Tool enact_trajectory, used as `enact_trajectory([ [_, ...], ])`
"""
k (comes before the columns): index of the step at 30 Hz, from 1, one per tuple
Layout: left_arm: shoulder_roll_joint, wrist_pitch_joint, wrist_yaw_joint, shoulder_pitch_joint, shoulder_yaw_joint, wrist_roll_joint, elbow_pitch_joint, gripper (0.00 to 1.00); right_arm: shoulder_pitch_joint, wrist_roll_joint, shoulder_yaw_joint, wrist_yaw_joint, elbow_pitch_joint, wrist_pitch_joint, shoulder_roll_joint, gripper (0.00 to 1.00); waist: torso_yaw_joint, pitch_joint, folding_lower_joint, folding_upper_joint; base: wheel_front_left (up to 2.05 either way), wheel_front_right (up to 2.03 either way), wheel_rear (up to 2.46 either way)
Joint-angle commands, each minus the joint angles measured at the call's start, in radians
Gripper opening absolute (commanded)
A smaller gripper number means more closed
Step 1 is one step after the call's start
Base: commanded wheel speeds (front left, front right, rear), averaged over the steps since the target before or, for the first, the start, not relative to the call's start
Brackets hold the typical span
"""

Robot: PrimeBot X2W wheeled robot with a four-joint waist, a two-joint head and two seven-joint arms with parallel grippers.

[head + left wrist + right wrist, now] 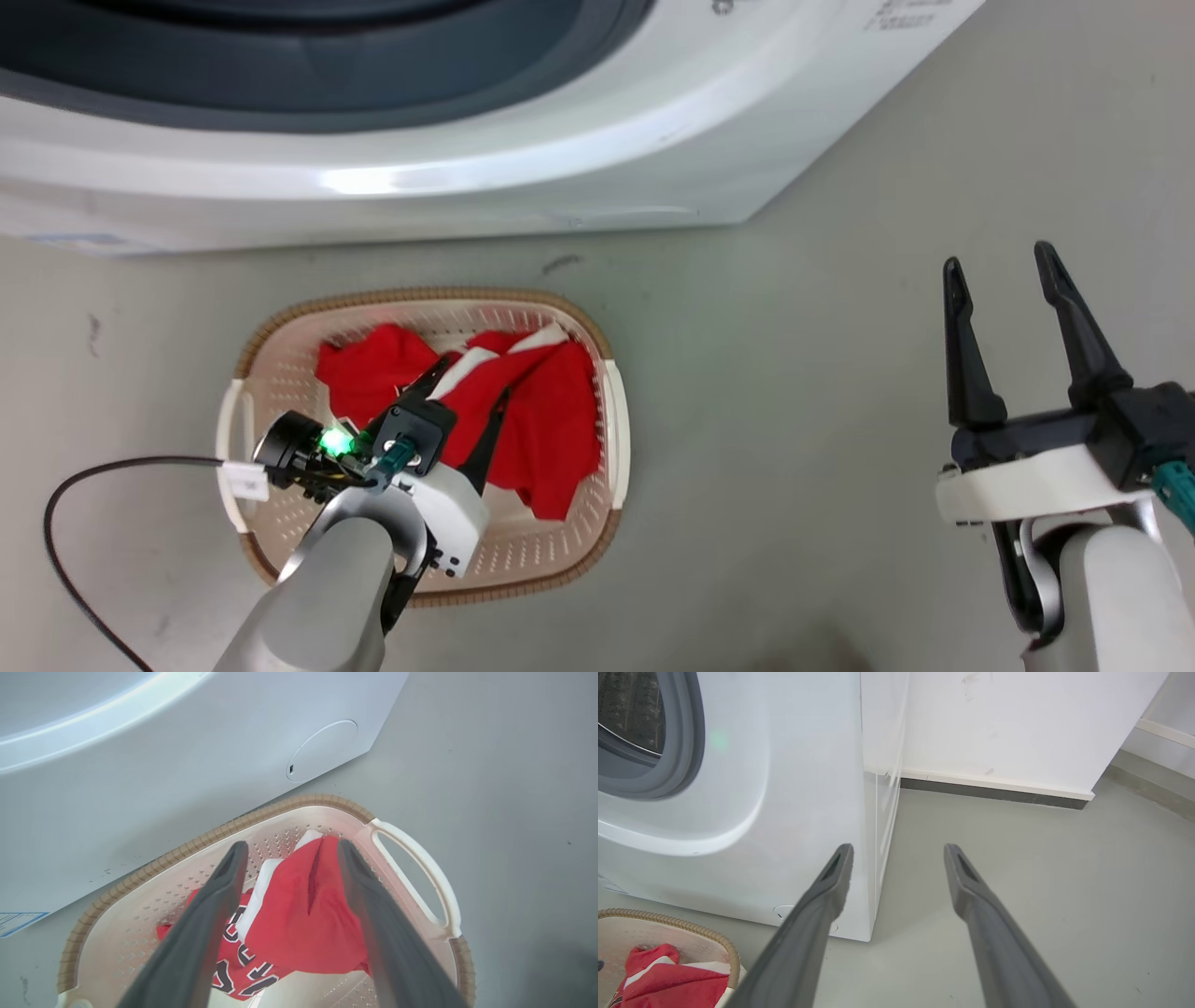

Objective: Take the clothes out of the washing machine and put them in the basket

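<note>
Now red jersey [551,420] lies heaped inside basket [420,297]. Left gripper [471,383] over basket, fingers spread wide astride fabric, clamping nothing. Right gripper [997,259] well right of basket, fingers apart, empty. White washing machine [560,140] stands just behind basket.

Red jersey [299,919], crumpled, black-and-white lettering showing. I see it lying in the oval cream basket [416,858], just below my left claw [292,845]. The white washing machine [140,788] stands beyond the claw, past the basket's rim.
</note>
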Motion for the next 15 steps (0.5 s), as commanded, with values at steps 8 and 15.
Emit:
enact_trajectory([
  [8, -0.003, -0.002, 0.031, 0.113, 0.081, -0.009, -0.196, 1.0, 0.069, -0.01, -0.032, -0.001, 0.029, -0.002, 0.0, 1.0, 0.078, -0.229, 0.0, 0.0, 0.0, 0.0, 0.0],
  [15, 0.009, -0.002, 0.058, 0.231, 0.173, -0.014, -0.375, 1.0, 0.126, -0.005, -0.037, -0.001, 0.042, -0.002, 0.0, 1.0, 0.116, -0.361, 0.0, 0.0, 0.0, 0.0, 0.0],
])
